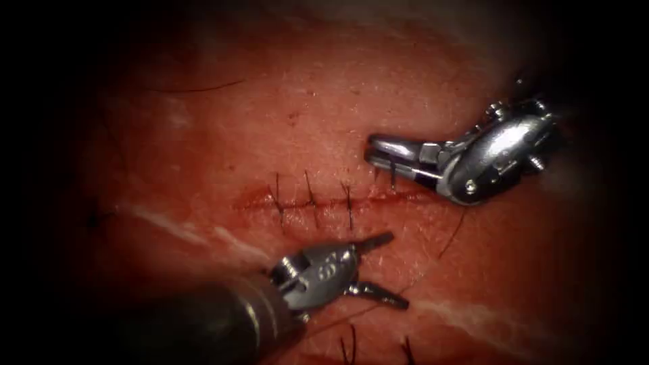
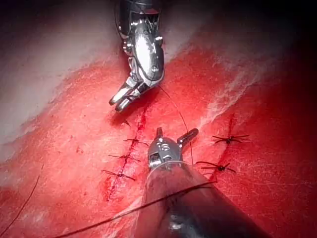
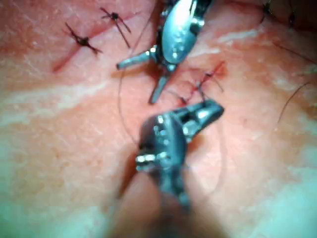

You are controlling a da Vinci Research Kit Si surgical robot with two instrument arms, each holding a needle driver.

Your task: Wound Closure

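Closing the cut appears well along. It runs from 9 o'clock to 3 o'clock across the tissue, and three stitches cross its middle. The stretch toward 3 o'clock is judged to be the part in hand.

**State of the tools**
- Left tool: at 6 o'clock of the cut, jaws spread wide apart, holding nothing.
- Right tool: at 2 o'clock of the cut, tip just above the cut's 3 o'clock end. Whether it is clamped on anything cannot be told.
- Thread: a loose strand curves over the tissue at 4 o'clock of the cut. The left wrist view shows it arcing from the right tool's wrist past the left tool.
- Needle: its place, and whether it sits in the tissue, cannot be told.

**Recommended practice**
1. Keep the open left jaws clear of the three stitches, since snagging one would likely loosen it.
2. Keep the loose strand in sight and prevent it from looping around either wrist.
3. Take thread only, never tissue, when gripping near the cut's edge.
4. Apply tension along the strand, gently, because pork tissue probably tears under sideways pull.
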